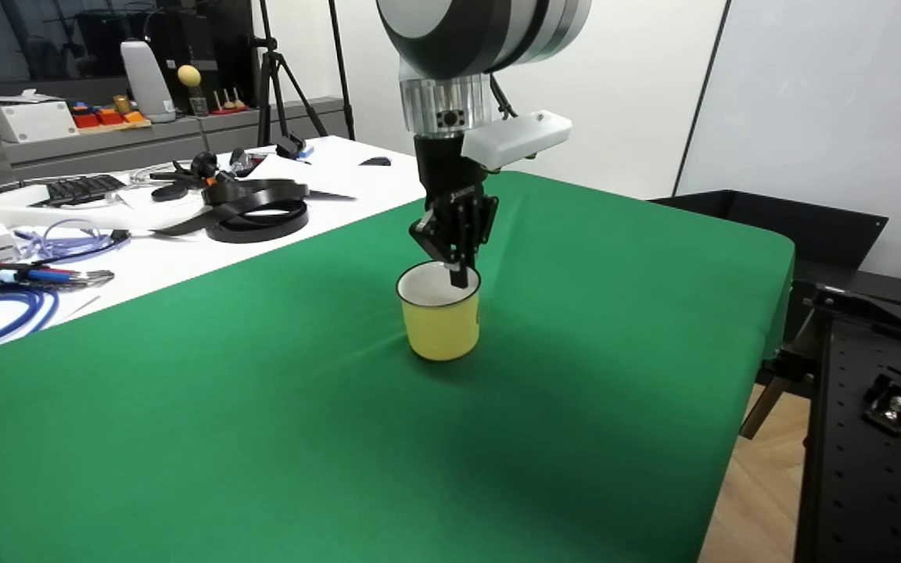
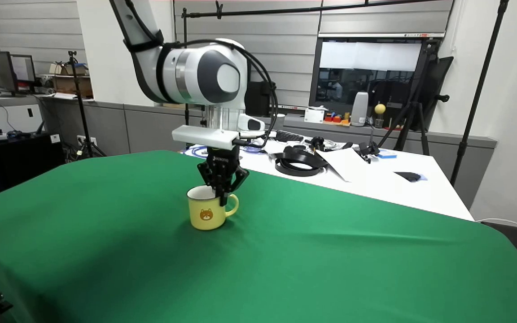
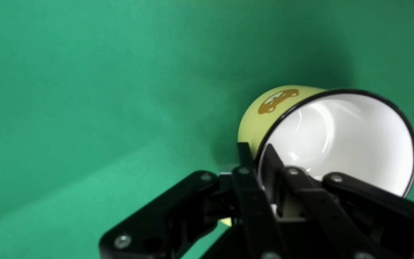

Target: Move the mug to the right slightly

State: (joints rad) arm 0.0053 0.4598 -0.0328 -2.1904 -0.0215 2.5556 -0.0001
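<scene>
Snugly, the claw (image 3: 257, 149) pinches the mug's rim (image 3: 286, 112).

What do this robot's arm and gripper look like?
The arm is white with dark grey panels, a black strap and black cables, plus a silver collar and white bar-shaped housing. The gripper is black and jointed, with small silver screw heads.

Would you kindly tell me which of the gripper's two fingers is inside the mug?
The finger at right in the wrist view; the other finger is outside the mug.
</scene>
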